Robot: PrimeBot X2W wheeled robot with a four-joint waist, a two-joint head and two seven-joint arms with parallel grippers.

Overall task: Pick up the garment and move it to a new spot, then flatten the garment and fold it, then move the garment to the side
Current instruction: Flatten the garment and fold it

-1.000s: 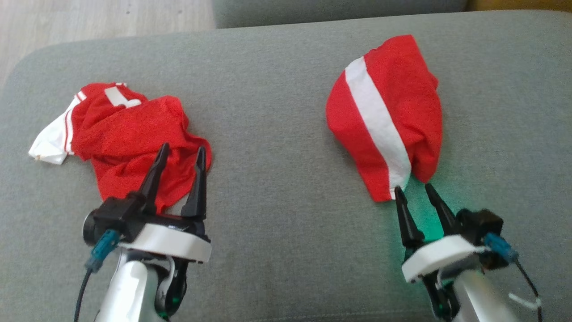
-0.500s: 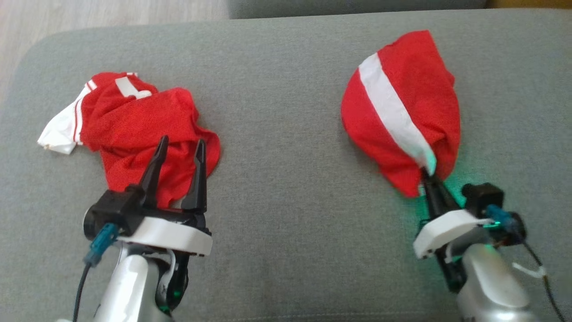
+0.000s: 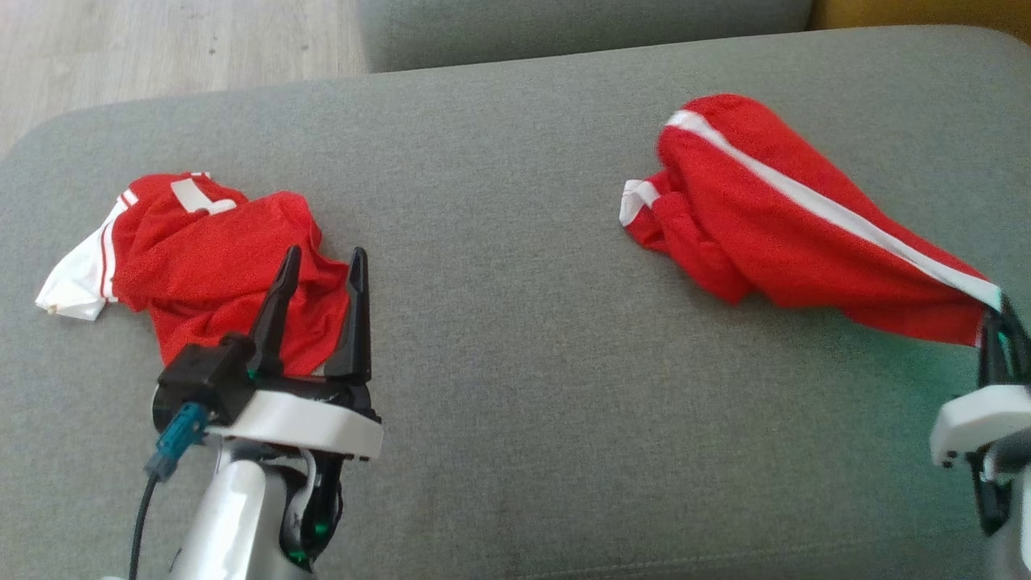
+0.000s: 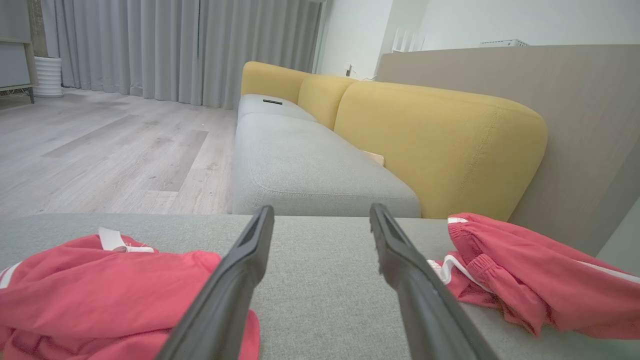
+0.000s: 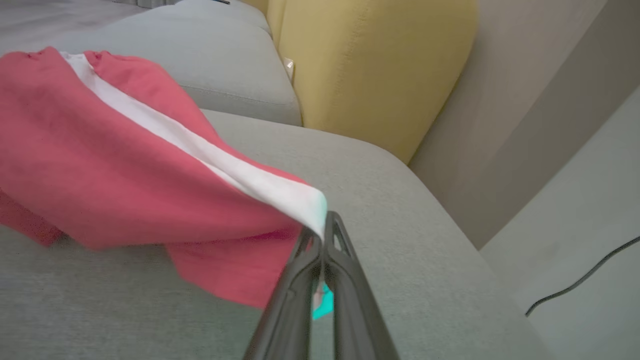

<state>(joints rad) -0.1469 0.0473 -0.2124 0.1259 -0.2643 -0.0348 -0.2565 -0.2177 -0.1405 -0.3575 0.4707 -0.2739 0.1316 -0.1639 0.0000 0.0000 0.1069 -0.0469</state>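
Repositioning was in hand: my right claw [image 3: 1000, 316] sat clamped on a corner of the striped garment [image 3: 773, 234] at the frame's right, left claw [image 3: 325, 256] apart; releasing it onto the cushion seemed next.

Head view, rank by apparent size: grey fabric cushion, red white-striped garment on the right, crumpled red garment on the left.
1. Grey fabric cushion.
2. Red white-striped garment, stretched out.
3. Crumpled red garment, close behind, partly hidden by the left end effector: unsure.
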